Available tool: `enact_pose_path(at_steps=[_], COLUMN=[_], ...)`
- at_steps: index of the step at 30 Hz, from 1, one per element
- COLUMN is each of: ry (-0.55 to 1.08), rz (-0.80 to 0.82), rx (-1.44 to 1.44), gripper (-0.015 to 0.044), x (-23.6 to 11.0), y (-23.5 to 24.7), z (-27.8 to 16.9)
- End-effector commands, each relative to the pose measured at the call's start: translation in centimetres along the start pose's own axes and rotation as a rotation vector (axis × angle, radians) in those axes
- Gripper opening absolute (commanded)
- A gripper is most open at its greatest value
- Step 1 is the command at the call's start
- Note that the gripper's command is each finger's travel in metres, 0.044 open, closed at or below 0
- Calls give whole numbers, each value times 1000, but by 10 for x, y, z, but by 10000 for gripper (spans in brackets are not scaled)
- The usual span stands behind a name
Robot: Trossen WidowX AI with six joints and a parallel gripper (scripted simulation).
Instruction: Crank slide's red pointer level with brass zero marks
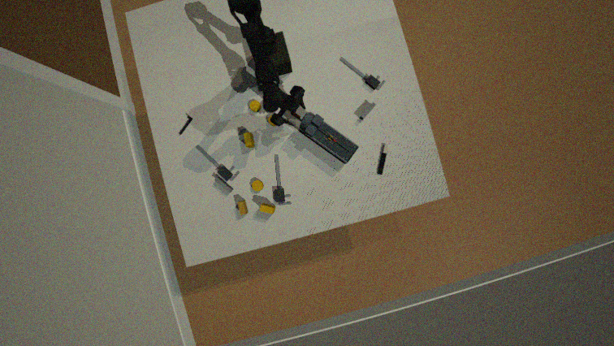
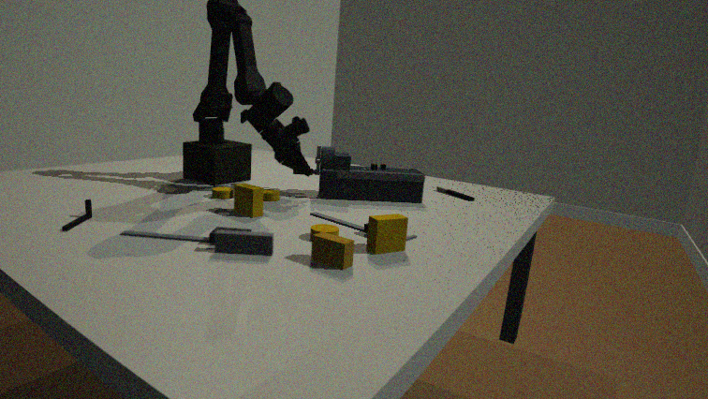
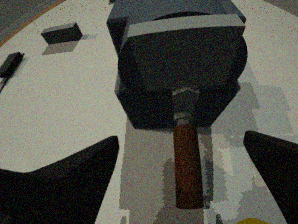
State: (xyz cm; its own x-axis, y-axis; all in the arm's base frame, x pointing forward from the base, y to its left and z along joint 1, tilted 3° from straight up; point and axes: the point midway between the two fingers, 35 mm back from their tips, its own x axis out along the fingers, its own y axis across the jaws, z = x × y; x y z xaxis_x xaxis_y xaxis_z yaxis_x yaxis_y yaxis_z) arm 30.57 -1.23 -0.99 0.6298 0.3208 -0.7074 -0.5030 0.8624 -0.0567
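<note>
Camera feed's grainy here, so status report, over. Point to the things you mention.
End effector [image 3: 182, 140] open, nothing held. Brown crank handle [image 3: 188, 167] between the spread fingers, free. Nothing seen blocking the handle. Pointer level with marks: cannot tell, too small.

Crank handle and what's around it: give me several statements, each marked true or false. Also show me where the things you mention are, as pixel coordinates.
1. The gripper [image 1: 288, 114] [image 2: 311, 173] [image 3: 182, 140] is open. True.
2. The crank handle [image 3: 188, 165] is clamped between the fingers. False: the fingers stand apart, one on either side of it, holding nothing.
3. The handle's grip is reddish brown. True.
4. The machine [image 1: 330, 137] [image 2: 371, 185] [image 3: 175, 60] has a yellow body. False: it is dark grey.
5. The machine stands on the white table [image 1: 386, 188] [image 2: 223, 317]. True.
6. The gripper is lifting a yellow block. False: it holds nothing.
</note>
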Motion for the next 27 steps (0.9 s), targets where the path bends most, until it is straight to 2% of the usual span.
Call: enact_pose_path(at_steps=[1,9,23,27], ry=[-8,-8,-3,2], rz=[-9,-8,-1,2], rx=[-3,-3,-4,-27], gripper=[440,440,440,440], x=[-8,-21,-95,-99], y=[-2,-3,-1,-1], z=[10,25,95,100])
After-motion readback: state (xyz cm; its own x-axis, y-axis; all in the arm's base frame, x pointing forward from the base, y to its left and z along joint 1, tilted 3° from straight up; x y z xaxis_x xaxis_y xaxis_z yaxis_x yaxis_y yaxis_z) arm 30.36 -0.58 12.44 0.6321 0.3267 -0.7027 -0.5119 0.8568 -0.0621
